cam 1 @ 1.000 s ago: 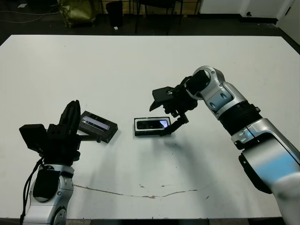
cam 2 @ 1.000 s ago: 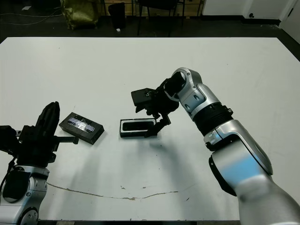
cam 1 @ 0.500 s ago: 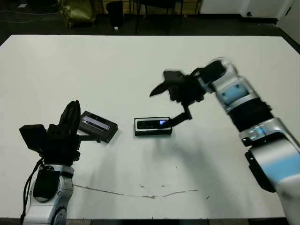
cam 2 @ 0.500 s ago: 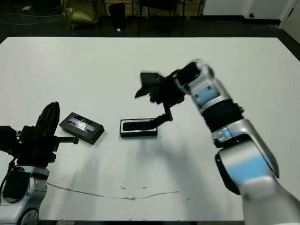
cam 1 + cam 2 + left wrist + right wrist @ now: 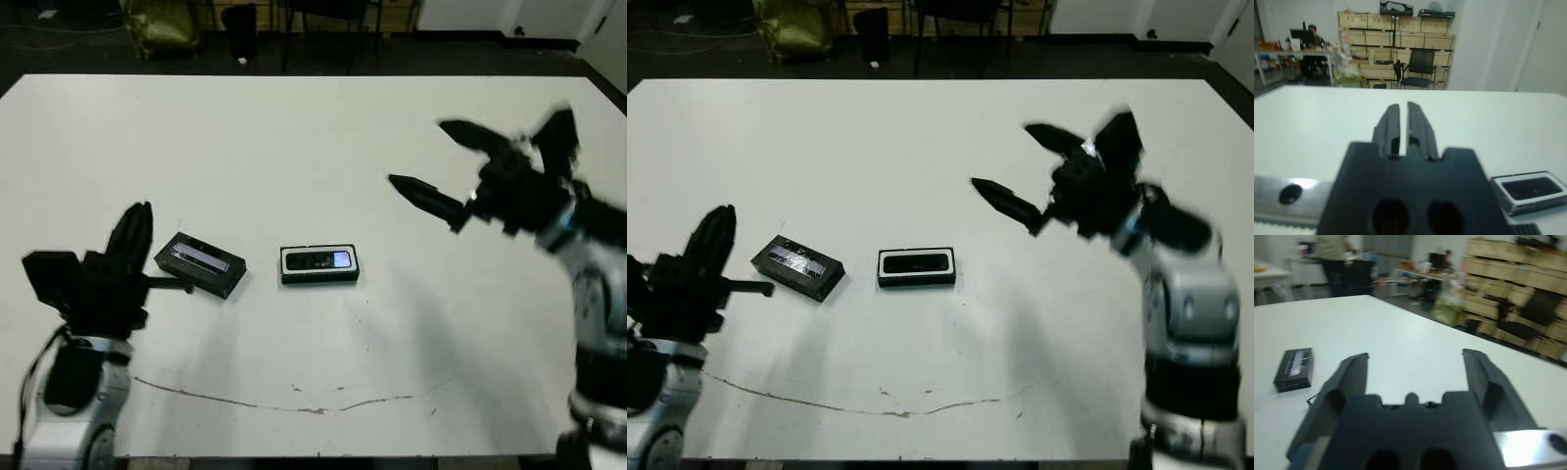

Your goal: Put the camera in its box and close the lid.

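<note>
The box [image 5: 318, 264], a shallow black tray with a white rim, lies near the table's middle. The slim black camera [image 5: 319, 260] lies flat inside it, its small bluish screen facing up. The left wrist view also catches the box [image 5: 1529, 190]. The lid [image 5: 201, 264], black with a glossy strip, rests on the table left of the box, apart from it. Just left of the lid, my left gripper [image 5: 137, 213] points forward, shut and holding nothing. My right gripper [image 5: 417, 153] hangs in the air well to the right of the box, blurred, open wide and holding nothing.
A thin brownish line [image 5: 294, 406] runs across the white table [image 5: 294, 127] near its front edge. Chairs and a yellow-green bag [image 5: 162, 24] stand on the dark floor past the far edge. Stacked cartons [image 5: 1396, 41] and a person at a desk [image 5: 1311, 32] show in the room.
My right gripper has pulled up and far to the right, away from the box, and now stands wide open. My left arm has shifted slightly left. Box, camera and lid have stayed put.
</note>
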Robot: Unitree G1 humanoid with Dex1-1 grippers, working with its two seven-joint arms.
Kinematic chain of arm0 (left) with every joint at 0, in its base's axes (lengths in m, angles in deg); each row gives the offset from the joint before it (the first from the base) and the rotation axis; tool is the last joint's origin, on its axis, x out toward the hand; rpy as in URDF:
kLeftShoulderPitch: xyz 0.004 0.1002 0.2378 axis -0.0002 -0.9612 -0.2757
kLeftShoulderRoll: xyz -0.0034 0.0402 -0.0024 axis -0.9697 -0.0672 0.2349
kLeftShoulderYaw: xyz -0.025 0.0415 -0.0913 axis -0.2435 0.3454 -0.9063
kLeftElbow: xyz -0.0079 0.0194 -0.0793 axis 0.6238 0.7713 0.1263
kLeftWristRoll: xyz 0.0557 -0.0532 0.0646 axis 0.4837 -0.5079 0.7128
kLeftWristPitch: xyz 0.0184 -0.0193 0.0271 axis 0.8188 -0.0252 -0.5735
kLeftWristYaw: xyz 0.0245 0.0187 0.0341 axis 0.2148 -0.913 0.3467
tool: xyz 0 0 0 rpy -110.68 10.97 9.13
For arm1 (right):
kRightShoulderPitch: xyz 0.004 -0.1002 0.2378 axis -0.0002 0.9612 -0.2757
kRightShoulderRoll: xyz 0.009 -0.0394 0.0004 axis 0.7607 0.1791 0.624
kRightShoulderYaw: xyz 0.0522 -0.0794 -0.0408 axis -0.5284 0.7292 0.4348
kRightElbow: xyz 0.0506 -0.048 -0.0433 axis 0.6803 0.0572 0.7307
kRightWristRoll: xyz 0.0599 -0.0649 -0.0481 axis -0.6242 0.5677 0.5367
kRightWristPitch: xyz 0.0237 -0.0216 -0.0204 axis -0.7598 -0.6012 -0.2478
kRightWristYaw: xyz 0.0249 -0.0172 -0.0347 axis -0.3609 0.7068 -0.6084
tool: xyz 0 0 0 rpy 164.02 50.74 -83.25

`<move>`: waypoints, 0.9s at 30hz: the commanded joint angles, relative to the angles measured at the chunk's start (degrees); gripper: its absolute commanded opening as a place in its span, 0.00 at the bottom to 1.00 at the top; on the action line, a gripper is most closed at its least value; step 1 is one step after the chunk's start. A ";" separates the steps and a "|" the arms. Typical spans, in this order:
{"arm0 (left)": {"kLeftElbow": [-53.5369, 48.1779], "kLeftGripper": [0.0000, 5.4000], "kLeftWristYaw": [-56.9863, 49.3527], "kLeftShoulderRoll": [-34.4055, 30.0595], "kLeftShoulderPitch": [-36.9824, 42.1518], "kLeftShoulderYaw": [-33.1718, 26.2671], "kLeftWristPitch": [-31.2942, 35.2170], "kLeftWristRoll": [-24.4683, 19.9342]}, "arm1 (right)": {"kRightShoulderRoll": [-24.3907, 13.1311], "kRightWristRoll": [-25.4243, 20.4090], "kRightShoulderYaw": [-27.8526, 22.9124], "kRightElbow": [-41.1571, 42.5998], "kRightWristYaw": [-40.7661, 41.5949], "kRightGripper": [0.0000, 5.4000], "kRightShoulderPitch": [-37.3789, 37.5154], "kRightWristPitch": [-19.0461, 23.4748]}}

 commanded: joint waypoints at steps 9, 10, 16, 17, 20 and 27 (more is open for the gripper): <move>25.22 0.00 33.01 -30.38 23.48 1.04 1.49 -1.06 | -0.38 -1.64 -0.11 3.52 -6.87 0.28 13.08 -5.64; 28.35 0.00 35.54 -31.98 26.50 3.06 0.77 0.33 | -0.64 -1.44 0.12 3.30 -7.22 0.24 12.97 -5.71; 36.24 0.07 49.21 -38.03 40.53 16.73 -0.05 9.54 | -1.40 -2.29 1.06 2.40 -8.84 0.00 12.03 -5.26; 36.78 0.11 52.38 -38.75 42.66 19.37 -0.43 11.23 | -1.51 -2.39 1.03 2.32 -9.16 0.00 11.91 -5.02; 39.06 0.24 60.52 -39.54 47.84 25.75 -4.18 15.61 | -1.92 -2.59 1.18 2.25 -10.19 0.00 11.69 -4.41; 45.34 0.55 76.27 -36.74 55.67 36.19 -10.04 21.57 | -1.39 -3.85 1.52 2.52 -12.34 0.00 12.50 -3.39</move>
